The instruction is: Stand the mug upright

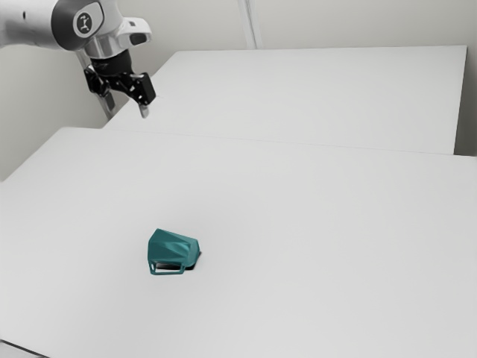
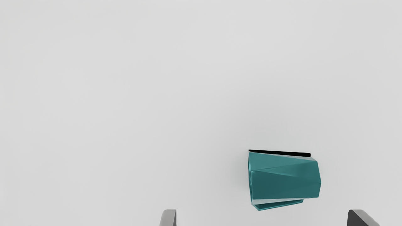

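Note:
The gripper [image 1: 143, 112] hangs high at the exterior view's upper left, well above the table and apart from the mug. A teal faceted mug [image 1: 174, 247] lies on its side on the table, its handle [image 1: 167, 269] facing the exterior camera's side. In the wrist view the gripper [image 2: 262, 217] is open, its two fingertips wide apart with nothing held between them. The mug [image 2: 284, 177] appears there below the hand, its rim edge at one end and its handle [image 2: 279, 205] along one side.
The white table [image 1: 313, 246] carries the mug. Beyond it stands another white surface [image 1: 313, 97], with pale walls behind. A thin dark line crosses the exterior view's lower left corner.

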